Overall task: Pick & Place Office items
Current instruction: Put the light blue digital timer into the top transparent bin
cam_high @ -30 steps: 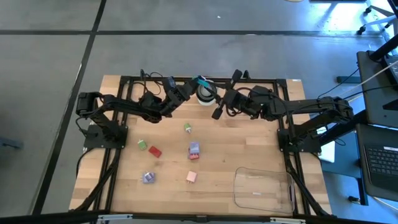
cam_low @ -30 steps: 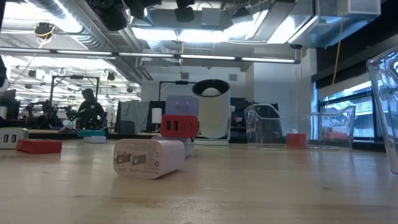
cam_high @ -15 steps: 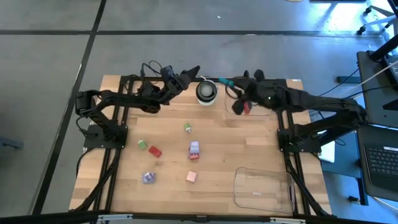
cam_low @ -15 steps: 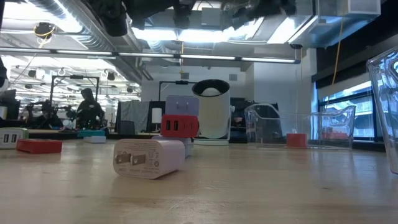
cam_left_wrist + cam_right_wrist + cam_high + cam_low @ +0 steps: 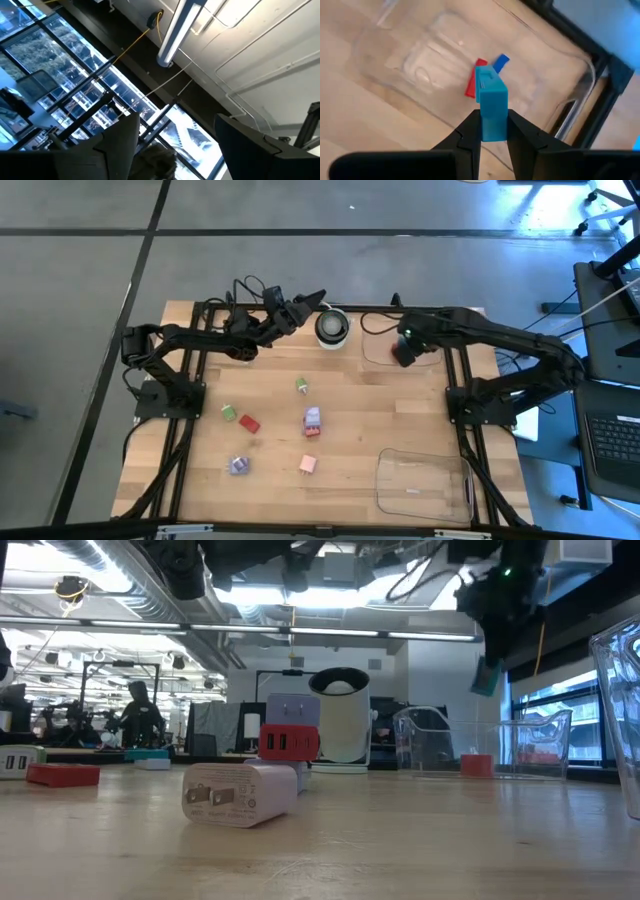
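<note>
Pale wooden tabletop [image 5: 400,410]: your right gripper [image 5: 493,131] clamps a small teal plastic block [image 5: 491,102] above the clear plastic tray [image 5: 555,80] at upper right of the high view. Descend inside the rim before releasing. Left gripper [image 5: 306,301] hangs parted, upper centre.
</note>
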